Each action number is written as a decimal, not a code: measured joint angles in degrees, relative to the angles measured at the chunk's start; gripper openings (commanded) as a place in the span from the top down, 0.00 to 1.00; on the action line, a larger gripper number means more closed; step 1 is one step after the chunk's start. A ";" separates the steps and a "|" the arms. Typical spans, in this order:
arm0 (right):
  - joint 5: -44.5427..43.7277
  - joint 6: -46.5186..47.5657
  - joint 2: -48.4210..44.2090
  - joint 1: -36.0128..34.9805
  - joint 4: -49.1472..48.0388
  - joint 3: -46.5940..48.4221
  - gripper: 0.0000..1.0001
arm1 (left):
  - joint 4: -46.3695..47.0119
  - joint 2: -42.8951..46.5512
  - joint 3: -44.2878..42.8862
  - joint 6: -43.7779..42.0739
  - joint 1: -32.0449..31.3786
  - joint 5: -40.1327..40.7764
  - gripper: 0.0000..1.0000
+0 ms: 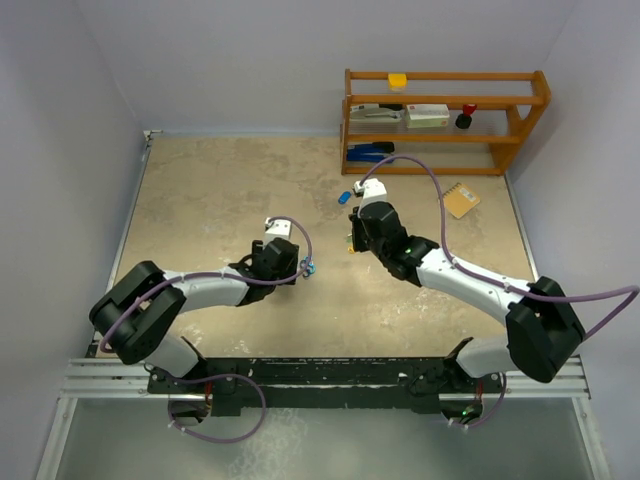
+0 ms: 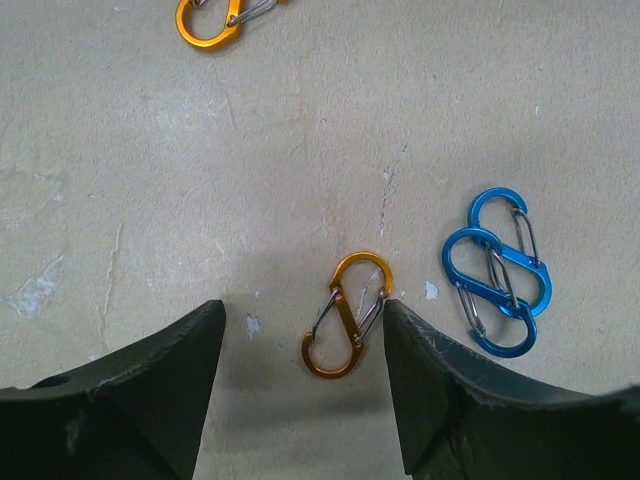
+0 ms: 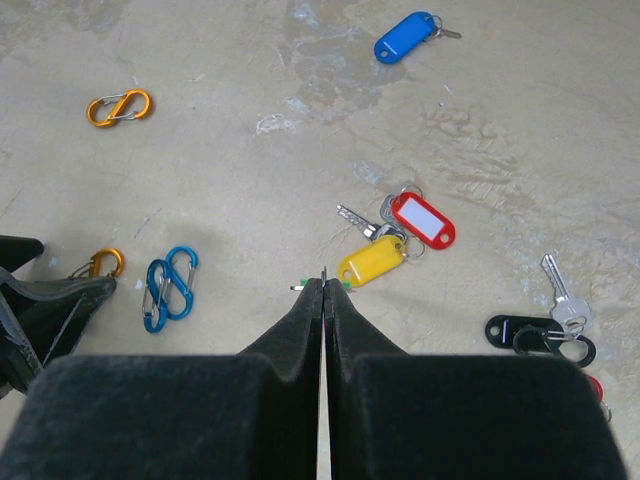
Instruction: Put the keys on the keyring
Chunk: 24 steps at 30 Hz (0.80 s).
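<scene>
- Keys [image 3: 371, 260]: four tagged ones lie flat on the table [image 1: 200, 200], seen from the right wrist camera.
- The red-tagged key [image 3: 422, 220] and yellow-tagged key [image 3: 380, 255] lie touching each other, just ahead of the right gripper's tips.
- The black-tagged key [image 3: 540, 335] lies off to the right of that pair, with a bare metal key touching its ring end.
- The blue-tagged key [image 3: 405, 37] lies alone, well apart from the others, towards the shelf [image 1: 445, 120].
- Right gripper [image 3: 323, 290]: clenched, fingers pressed together along their length. A thin sliver stands at the tips, with small green specks on either side. What it is cannot be told.
- Left gripper [image 2: 302, 303]: released, jaws spread and low over the table.
- An orange clip [image 2: 347, 315] lies between its fingers. The right-hand finger is just beside the clip's edge, and contact cannot be confirmed. The other finger stands apart from it.
- Two blue clips [image 2: 497, 275] lie overlapped near the right-hand finger's outer side.
- A second orange clip [image 2: 210, 20] lies further ahead, well apart.
</scene>
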<state>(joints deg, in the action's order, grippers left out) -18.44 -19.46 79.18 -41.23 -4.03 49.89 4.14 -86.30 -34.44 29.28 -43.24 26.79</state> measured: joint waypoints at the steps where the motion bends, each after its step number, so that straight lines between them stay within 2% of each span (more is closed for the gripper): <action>1: 0.00 0.02 -0.17 0.00 0.02 -0.17 1.00 | 0.00 -0.15 -0.09 -0.04 -0.11 0.26 0.41; 12: 0.00 0.02 -0.61 0.00 0.22 -0.55 1.00 | 0.09 -2.01 -1.70 0.00 -1.73 1.84 0.54; 15: -0.02 0.02 -0.61 0.00 0.22 -0.55 1.00 | 0.17 -2.36 -1.95 0.02 -1.92 2.10 0.62; 21: -0.04 0.04 -0.61 0.00 0.22 -0.57 1.00 | 0.28 -2.51 -2.01 0.07 -2.21 2.21 0.71; 24: -0.02 0.07 -0.61 0.00 0.24 -0.68 1.00 | 0.26 -2.51 -2.01 0.09 -2.23 2.21 0.84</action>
<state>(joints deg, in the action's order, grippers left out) -18.46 -19.40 78.56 -41.23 -3.79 49.21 4.40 -88.82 -36.45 29.36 -45.47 28.99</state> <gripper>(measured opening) 0.005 0.282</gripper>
